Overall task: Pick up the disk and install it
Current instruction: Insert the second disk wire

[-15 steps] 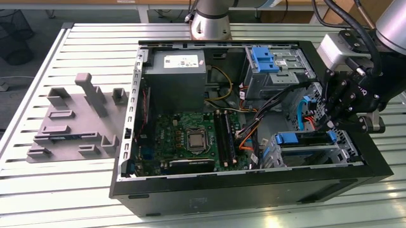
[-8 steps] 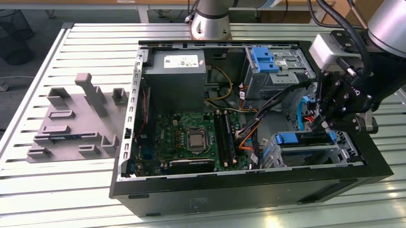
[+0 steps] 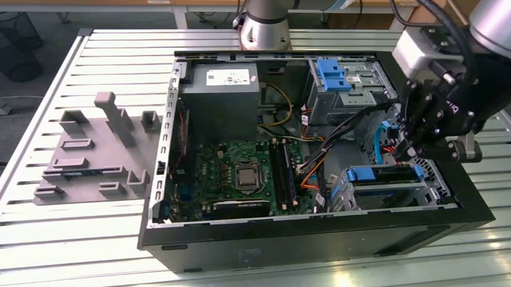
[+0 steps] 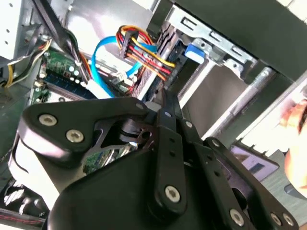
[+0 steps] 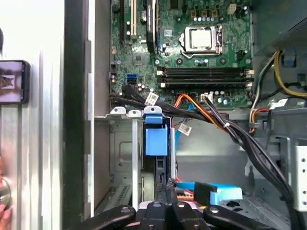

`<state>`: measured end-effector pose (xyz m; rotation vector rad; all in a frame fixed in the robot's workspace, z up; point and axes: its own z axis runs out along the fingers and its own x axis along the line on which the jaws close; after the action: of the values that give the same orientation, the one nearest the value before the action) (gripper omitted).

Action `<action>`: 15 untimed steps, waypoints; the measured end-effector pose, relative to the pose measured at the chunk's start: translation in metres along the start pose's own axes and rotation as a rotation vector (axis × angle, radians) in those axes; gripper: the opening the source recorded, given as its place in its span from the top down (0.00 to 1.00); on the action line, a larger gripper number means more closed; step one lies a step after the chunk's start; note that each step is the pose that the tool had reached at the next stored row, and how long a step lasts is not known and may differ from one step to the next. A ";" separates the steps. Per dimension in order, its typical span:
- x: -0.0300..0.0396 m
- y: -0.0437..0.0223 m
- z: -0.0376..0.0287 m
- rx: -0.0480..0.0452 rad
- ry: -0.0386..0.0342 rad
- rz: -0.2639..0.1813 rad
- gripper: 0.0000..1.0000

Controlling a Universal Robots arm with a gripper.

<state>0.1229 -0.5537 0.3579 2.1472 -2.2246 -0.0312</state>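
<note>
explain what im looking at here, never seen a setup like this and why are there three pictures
This is one moment seen by three cameras. The exterior view stands off to the side; the two wrist views ride on the robot arm and look past its gripper.

The machine is a single robot arm with a black gripper at its end. It is working over an open computer case lying on a slatted metal table. Inside are the green motherboard, a grey power supply and bundles of cables.

The gripper is lowered into the case at the exterior view's right, beside a metal drive cage. In the first wrist view the disk, with its blue plastic rails, sits upright in that cage just ahead of the gripper. The fingers look closed together, with nothing clearly between them.

A grey parts holder lies beside the case.
</note>
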 end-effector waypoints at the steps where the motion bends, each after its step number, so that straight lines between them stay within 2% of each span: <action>1: 0.0000 0.0002 -0.0041 -0.0002 -0.0002 0.000 0.89; 3: 0.0001 0.0010 -0.0063 -0.0001 -0.0001 0.000 0.89; 7: 0.0005 0.0088 -0.0084 0.0016 -0.0002 0.000 0.89; 9: 0.0003 0.0101 -0.0127 0.0017 -0.0004 0.000 0.89; 13: -0.0017 0.0111 -0.0272 0.0018 -0.0003 0.000 0.89; 15: -0.0044 0.0114 -0.0317 0.0017 -0.0006 0.000 0.89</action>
<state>0.1132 -0.5483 0.3901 2.1485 -2.2257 -0.0300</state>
